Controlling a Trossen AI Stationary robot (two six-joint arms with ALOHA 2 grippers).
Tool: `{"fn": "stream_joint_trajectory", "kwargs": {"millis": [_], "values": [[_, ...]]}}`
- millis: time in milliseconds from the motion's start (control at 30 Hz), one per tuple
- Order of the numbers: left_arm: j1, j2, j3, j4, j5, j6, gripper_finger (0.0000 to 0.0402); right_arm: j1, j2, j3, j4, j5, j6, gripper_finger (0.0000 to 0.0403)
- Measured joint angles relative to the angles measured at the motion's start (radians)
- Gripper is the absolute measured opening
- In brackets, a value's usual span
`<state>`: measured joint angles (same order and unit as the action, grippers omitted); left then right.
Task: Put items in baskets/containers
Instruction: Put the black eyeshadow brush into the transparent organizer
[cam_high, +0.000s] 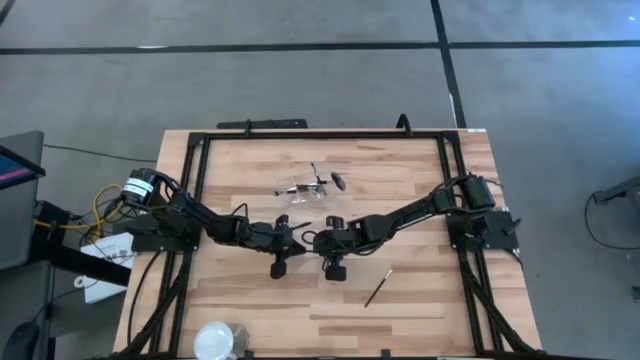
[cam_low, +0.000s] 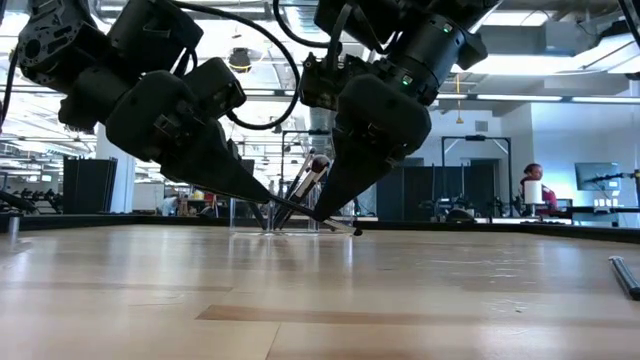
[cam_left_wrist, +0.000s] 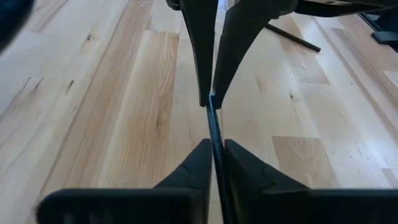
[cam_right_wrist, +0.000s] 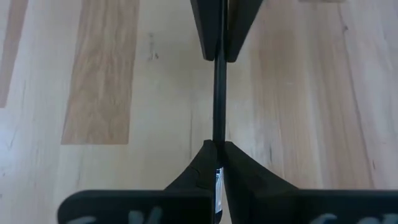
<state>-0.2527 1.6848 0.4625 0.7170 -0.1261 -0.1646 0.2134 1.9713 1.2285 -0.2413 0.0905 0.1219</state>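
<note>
A slim dark brush (cam_right_wrist: 219, 99) sits mid-desk, pinched at both ends: the right gripper (cam_right_wrist: 217, 146) has its fingers clamped tight on one end, the left gripper (cam_left_wrist: 213, 149) has its fingers closed narrowly on the other. At twelve o'clock from them, the clear container (cam_high: 303, 190) holds brushes; another brush (cam_high: 377, 287) lies at four o'clock on the desk (cam_high: 420, 310).

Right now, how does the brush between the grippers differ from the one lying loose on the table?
The held brush sits mid-table, pinched at opposite ends by the left gripper and right gripper. The loose brush lies untouched, nearer the table's right front, angled diagonally. Both are slim and dark-handled.
</note>
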Motion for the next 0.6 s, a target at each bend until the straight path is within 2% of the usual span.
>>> {"fn": "stream_joint_trajectory", "kwargs": {"millis": [133,300,467,600], "values": [[0.0,0.0,0.0,-0.001,-0.005,0.0,0.0016,0.0,0.0,0.0,0.0,0.011,0.001,0.0002],[0.0,0.0,0.0,0.0,-0.009,0.002,0.0023,0.0,0.0,0.0,0.0,0.01,0.0,0.0008],[0.0,0.0,0.0,0.001,-0.033,0.003,0.0013,0.0,0.0,0.002,0.001,0.014,-0.003,0.0048],[0.0,-0.003,0.0,0.003,-0.063,0.003,0.0019,0.005,-0.008,0.073,-0.109,0.015,-0.047,0.0083]]}}
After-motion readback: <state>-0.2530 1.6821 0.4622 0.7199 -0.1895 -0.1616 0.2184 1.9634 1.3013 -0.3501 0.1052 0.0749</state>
